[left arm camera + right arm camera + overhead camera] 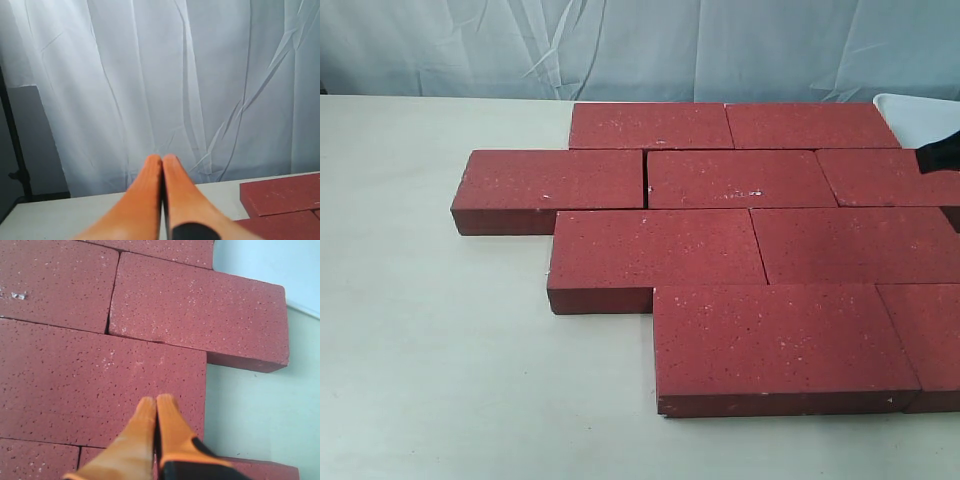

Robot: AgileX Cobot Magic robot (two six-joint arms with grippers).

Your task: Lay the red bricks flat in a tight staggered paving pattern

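Several dark red speckled bricks (705, 178) lie flat on the table in staggered rows, edges close together; the nearest brick (780, 335) sits at the front. My right gripper (156, 399) is shut and empty, orange fingertips hovering over a brick (100, 380) near its end. A dark part of the right arm (940, 152) shows at the exterior view's right edge. My left gripper (162, 158) is shut, holding nothing, raised above the table and pointing at the curtain; two bricks (280, 194) show in a corner of its view. The left gripper is out of the exterior view.
The pale table (430, 330) stretches left and in front of the bricks. A wrinkled white curtain (620, 45) hangs behind. A white object (920, 115) sits at the back right. A dark stand (15, 150) is beside the curtain.
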